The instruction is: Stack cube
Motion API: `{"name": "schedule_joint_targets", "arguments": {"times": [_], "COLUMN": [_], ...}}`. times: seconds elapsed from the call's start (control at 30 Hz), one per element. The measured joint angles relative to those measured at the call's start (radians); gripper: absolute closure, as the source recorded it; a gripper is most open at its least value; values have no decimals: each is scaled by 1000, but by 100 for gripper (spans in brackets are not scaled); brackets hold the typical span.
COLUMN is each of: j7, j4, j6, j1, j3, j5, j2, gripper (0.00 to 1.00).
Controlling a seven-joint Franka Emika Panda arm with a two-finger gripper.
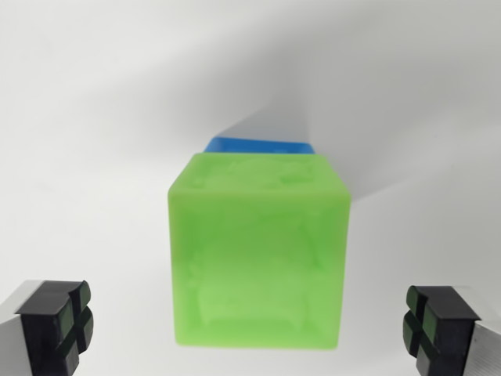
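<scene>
Green cube (257, 258), translucent plastic with moulded faces, sits square-on atop a blue cube (258, 146), of which I see only a sliver behind its top edge. Gripper (249, 325) jaws stand wide, black pads (59, 321) clear on both sides.

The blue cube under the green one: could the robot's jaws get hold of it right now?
Probably not. The green cube covers nearly all of the blue cube, leaving only a sliver showing. The open gripper stands wide on both sides of the green one.

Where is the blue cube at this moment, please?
In the wrist view, the blue cube sits centre, mostly hidden behind the green cube, only its top edge showing.
</scene>
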State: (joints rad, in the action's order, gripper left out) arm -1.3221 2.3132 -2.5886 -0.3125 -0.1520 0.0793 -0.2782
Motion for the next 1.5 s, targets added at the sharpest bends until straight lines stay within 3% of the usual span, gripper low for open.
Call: {"name": "schedule_joint_targets", "arguments": {"times": [0.77, 1.5], "j7": [-40, -59], "j4": [-28, -126], "j6": [217, 438], "j1": [-2, -2], "j3": [-8, -8], "j5": [-57, -82], "j2": [193, 320], "gripper": [0, 0]}}
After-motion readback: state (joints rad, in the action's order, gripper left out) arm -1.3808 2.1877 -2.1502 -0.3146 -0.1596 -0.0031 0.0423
